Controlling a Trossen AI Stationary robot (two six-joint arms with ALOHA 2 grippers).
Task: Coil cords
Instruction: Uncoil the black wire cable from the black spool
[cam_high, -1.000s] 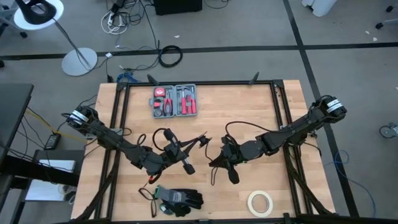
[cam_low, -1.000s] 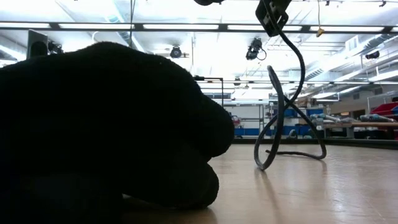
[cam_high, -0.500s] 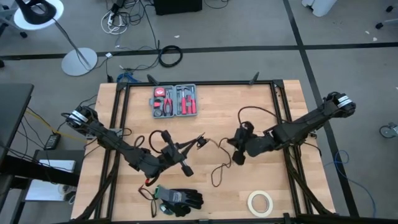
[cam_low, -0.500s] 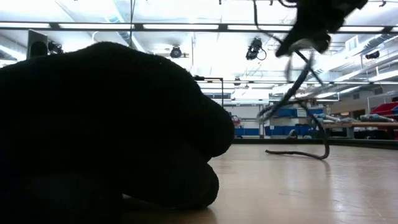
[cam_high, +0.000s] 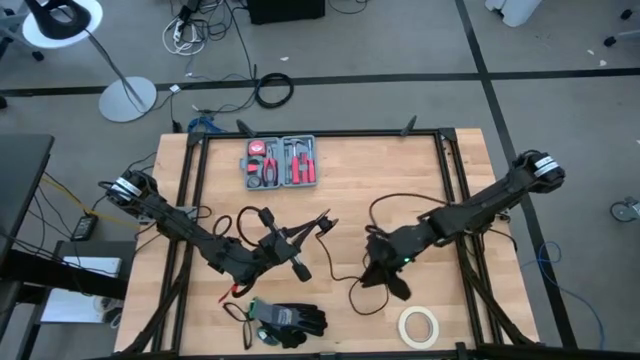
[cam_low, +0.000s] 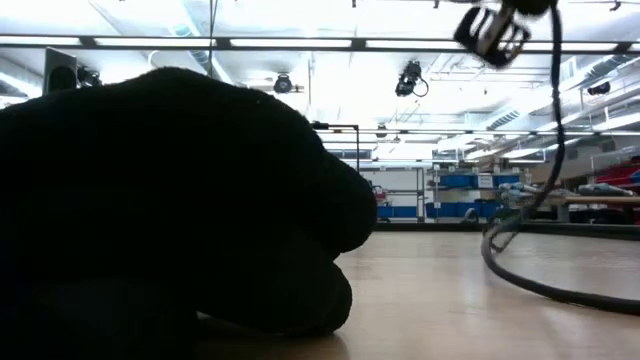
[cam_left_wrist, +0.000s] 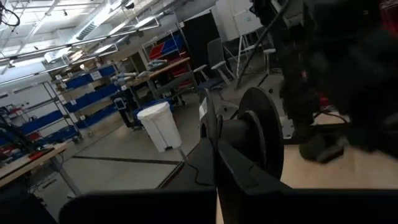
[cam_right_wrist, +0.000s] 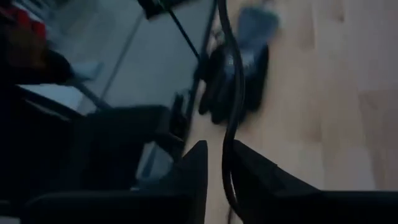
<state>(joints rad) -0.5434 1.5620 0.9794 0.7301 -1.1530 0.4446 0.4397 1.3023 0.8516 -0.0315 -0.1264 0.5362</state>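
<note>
The thin black cord runs across the table's middle in loose loops between my two grippers. My left gripper, left of centre, is shut on it. One cord end sticks out past its fingers, and a small loop stands behind them. My right gripper, right of centre and raised, is partly open around the cord farther along. It also shows at the top of the low view. The wide arc beyond it is my right arm's own cable. My left gripper is shut on the cord near its free end, with the fingers lying level and pointing toward the table's right. The gripper itself hides the place of contact; the left wrist view shows only a dark round disc by the fingers. My right gripper has a single strand of the cord loose between its two fingers, which slant down. The cord hangs below the gripper. Its lower loop lies on the table.
A pair of black gloves lies at the near edge and fills the left of the low view. A roll of tape lies near the front right. A grey tool case sits at the far side. A thick cable ring lies on the floor.
My right gripper has gone up and toward the far edge with the cord, then back toward the near edge. The cord loop that stood upright on the table has been drawn along and now lies low on the wood, nearer the front.
</note>
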